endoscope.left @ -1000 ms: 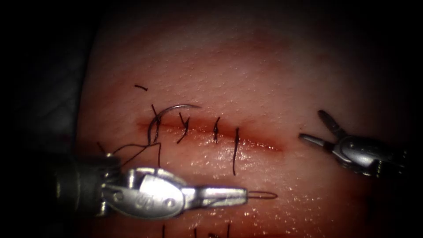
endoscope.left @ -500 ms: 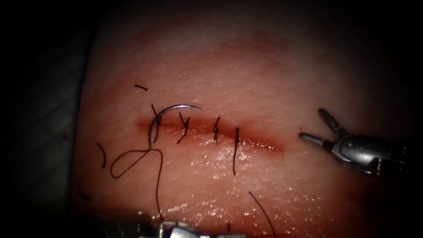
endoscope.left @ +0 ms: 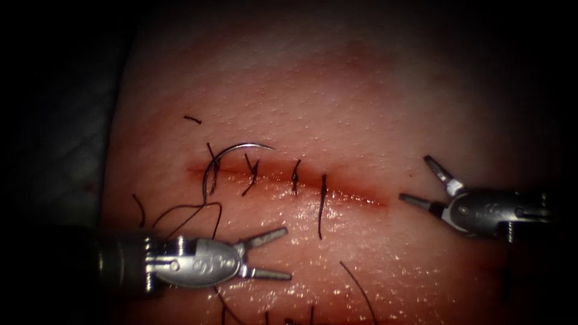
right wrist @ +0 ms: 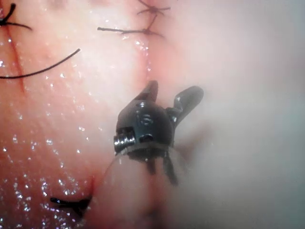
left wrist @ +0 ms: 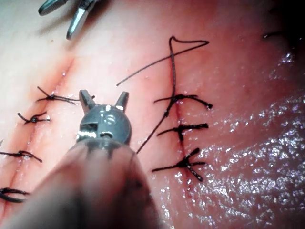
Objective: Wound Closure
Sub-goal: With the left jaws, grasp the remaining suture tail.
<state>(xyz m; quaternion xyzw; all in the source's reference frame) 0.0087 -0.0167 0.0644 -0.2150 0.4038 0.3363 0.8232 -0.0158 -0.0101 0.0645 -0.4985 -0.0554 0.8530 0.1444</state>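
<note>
The left tool [endoscope.left: 283, 256] has its jaws spread and holds nothing, below the cut [endoscope.left: 289, 179] on the tissue [endoscope.left: 337, 102]; the right tool [endoscope.left: 421, 183], off the cut's right end, gapes empty too. The needle [endoscope.left: 226, 155] arcs free at the cut's left end, lower end at the tissue. Its thread [endoscope.left: 180, 213] loops toward the left tool, stitches [endoscope.left: 295, 176] further right.

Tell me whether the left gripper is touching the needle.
Apart. In the endoscope view the left gripper is open and holds nothing, below the cut, while the needle sits in the tissue at the cut's left end, with bare tissue between them.
</note>
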